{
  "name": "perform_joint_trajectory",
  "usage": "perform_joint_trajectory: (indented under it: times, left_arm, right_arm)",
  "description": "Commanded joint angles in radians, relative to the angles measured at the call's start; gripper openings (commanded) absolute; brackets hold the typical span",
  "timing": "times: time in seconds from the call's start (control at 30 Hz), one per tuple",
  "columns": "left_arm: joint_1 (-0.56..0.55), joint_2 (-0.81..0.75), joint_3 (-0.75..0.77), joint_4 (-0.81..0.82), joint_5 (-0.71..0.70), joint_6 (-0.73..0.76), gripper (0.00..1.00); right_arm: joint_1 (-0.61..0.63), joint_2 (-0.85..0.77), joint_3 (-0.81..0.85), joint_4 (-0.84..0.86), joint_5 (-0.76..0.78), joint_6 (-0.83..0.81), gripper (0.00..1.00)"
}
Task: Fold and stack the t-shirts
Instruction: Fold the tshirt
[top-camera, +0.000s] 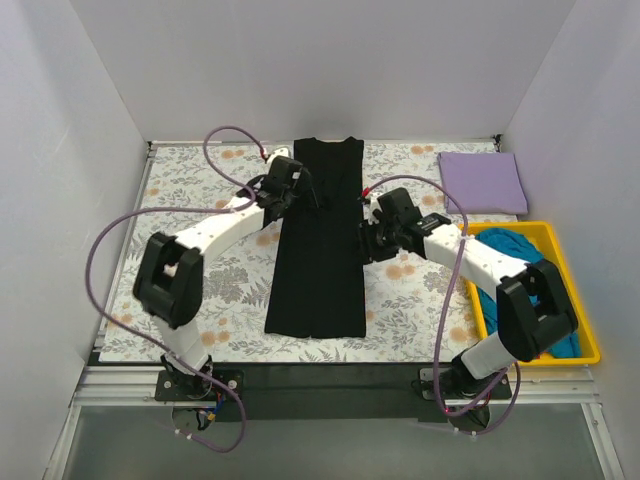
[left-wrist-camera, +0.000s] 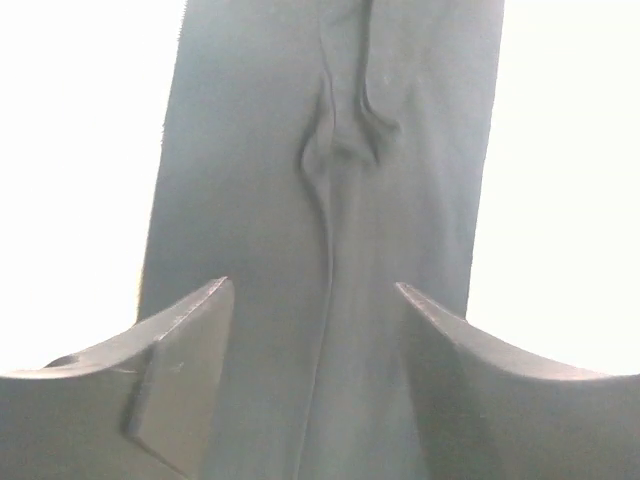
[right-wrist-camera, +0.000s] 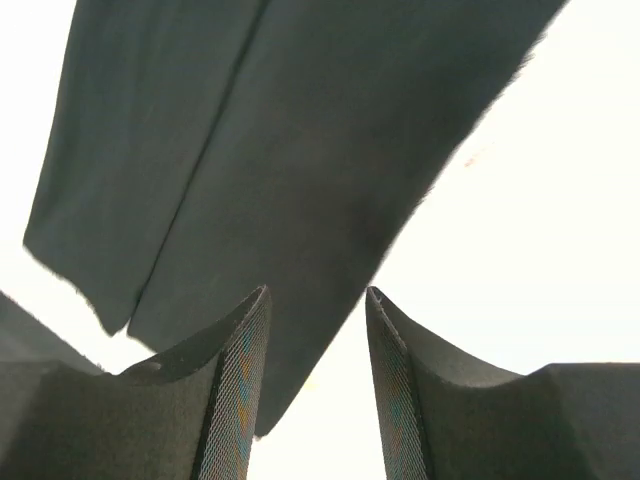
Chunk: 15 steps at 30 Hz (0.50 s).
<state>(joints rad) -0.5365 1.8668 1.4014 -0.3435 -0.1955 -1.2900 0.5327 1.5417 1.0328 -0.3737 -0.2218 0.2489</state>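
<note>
- The black t-shirt (top-camera: 320, 240) was laid out as a long narrow strip mid-way across the floral cloth (top-camera: 200, 200);
- the left gripper (top-camera: 303, 192) was held over its far left edge, jaws parted, nothing gripped;
- the right gripper (top-camera: 366, 238) was held at its right edge, likewise parted and empty;
- a lavender t-shirt (top-camera: 482, 182) was set folded at the far right; a teal t-shirt (top-camera: 520, 250) was bundled in the yellow tray (top-camera: 590, 350).

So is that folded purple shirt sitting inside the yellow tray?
No, the folded lavender t-shirt lies on the floral cloth beyond the yellow tray, which holds a teal t-shirt.
</note>
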Motion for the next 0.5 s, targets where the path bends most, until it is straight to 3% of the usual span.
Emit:
perform_joint_trajectory:
  times: [0.0, 0.13, 0.23, 0.47]
  left_arm:
    - [-0.019, -0.255, -0.126, -0.142, -0.068, -0.005, 0.69]
    - [-0.043, -0.434, -0.292, -0.302, -0.082, -0.046, 0.74]
    - [-0.062, -0.549, -0.416, -0.417, -0.042, -0.094, 0.75]
    - [-0.115, -0.69, -0.6, -0.523, 0.079, -0.199, 0.76]
  right_arm:
    - [0.11, -0.058, -0.062, -0.077, 0.061, 0.021, 0.5]
    - [0.28, -0.04, -0.07, -0.108, 0.139, 0.013, 0.49]
    - [0.341, 0.003, -0.071, -0.126, 0.162, -0.003, 0.49]
    - [0.394, 0.06, -0.135, -0.18, 0.266, -0.031, 0.49]
